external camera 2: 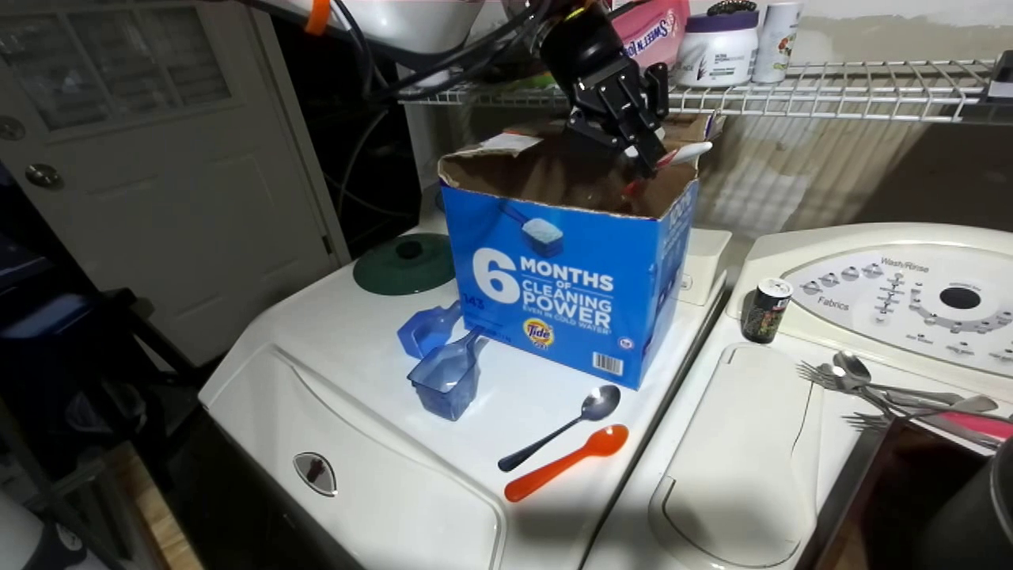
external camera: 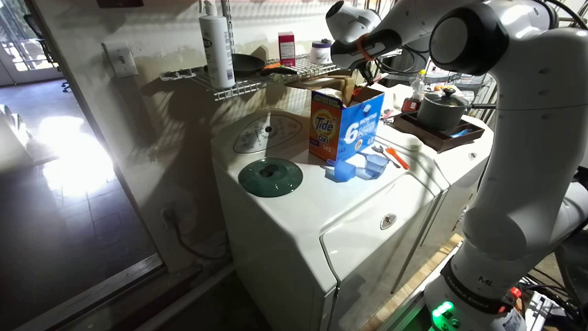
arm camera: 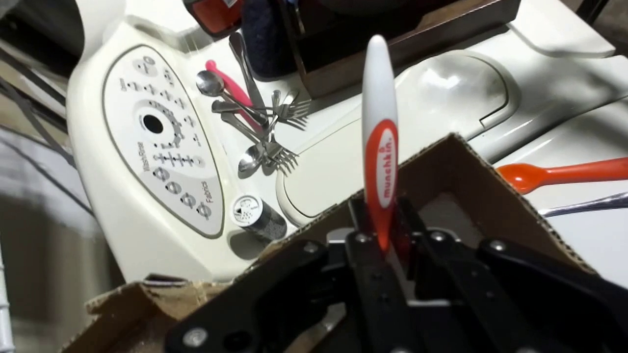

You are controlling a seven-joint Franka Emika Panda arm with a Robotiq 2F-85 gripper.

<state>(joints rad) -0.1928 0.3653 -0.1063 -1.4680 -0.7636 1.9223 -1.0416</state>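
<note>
In an exterior view, an open orange-and-blue cardboard Tide box (external camera: 347,128) stands on a white appliance (external camera: 317,200) near a round, glossy green lid (external camera: 278,184). In an exterior view, the black metal gripper (external camera 2: 650,158) is at the box's open top; an orange plastic spoon (external camera 2: 558,469) lies below. In the wrist view, the fingers are narrow, pinching a slim white-and-red plastic utensil (arm camera: 381,142), its white end pointing outward past the box's rim.

In an exterior view, the pincer (external camera 2: 649,162) grips a red-and-white utensil (external camera 2: 690,153) at the mouth of the blue Tide box (external camera 2: 546,277); in front lie two blue scoops (external camera 2: 447,384), a dark spoon (external camera 2: 599,404) and an orange spoon (external camera 2: 555,469), a green lid (external camera 2: 397,269) partly behind
</note>
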